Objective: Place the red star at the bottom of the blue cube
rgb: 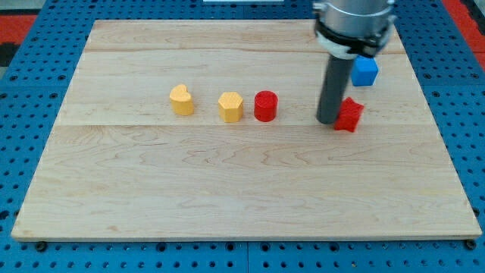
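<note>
Red star (350, 115) sits touching my tip (328, 121) on the view's right side, with the blue cube (364, 71) just above it toward the view's top. Bare rod, nothing held. Red cylinder (265, 105), yellow hexagon (231, 106) and yellow heart (181, 99) line up to the tip's left.

No text, label, brand, number or sign can be read anywhere here: the wooden surface (242, 189) is plain, and the coloured blocks and the dark rod carry no markings that can be made out.
</note>
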Available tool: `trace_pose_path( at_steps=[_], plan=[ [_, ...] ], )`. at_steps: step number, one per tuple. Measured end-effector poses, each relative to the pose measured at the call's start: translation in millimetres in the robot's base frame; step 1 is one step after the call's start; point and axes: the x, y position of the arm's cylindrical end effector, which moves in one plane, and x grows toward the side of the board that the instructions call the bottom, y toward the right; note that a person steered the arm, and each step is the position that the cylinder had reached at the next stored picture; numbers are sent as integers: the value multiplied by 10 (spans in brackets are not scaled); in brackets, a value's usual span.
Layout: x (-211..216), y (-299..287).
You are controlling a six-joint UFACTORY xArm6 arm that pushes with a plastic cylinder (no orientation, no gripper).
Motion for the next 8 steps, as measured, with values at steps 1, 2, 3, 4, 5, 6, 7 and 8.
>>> trace_pose_path(
  at_steps=[1, 2, 3, 4, 5, 6, 7, 8],
  plan=[
    [141, 291],
    [141, 485],
    [188, 673],
    [392, 918],
    [320, 955],
    [212, 955],
    [207, 955],
    [188, 954]
  ],
)
